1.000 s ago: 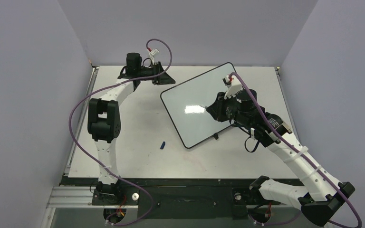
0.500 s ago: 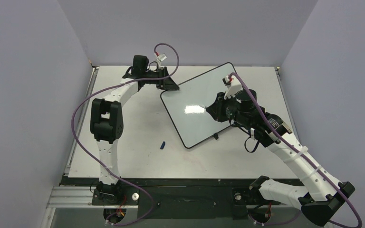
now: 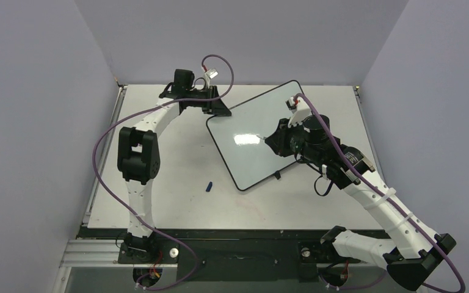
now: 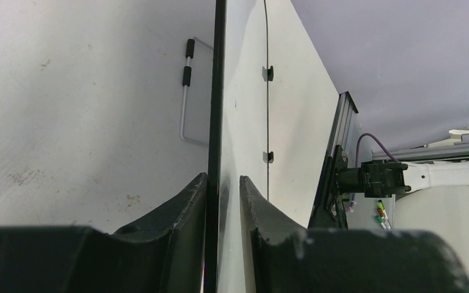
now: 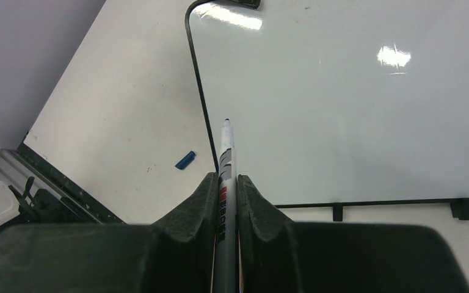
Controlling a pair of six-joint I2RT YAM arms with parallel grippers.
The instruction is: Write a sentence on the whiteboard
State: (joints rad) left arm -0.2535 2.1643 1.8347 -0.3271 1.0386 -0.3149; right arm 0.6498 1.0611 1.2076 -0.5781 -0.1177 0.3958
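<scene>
- The whiteboard (image 3: 244, 160) lies at an angle on the white table (image 3: 171, 183), right of centre, with one corner pointing at the back wall and small black feet (image 5: 338, 212) along its near edge.
- The left gripper (image 3: 218, 110) sits at the board's far-left corner. In the wrist view its two fingers (image 4: 189, 207) straddle the thin black frame, with the board (image 4: 244, 91) seen edge-on between them.
- The left jaws stand narrow around that edge. The frames do not show whether they are actually pressing on it.
- The right gripper (image 3: 270, 139) hangs over the middle of the board, its jaws closed tight on a marker (image 5: 226, 146).
- From the right wrist the marker points forward with its dark tip above the glossy surface (image 5: 342, 122), just inside the board's left frame. Whether the tip touches the surface cannot be told.
- A ceiling light reflects as a bright patch on the board near the marker.
- A small blue object (image 3: 209, 186) rests on the table, near the board's lower-left edge and apart from both arms.
</scene>
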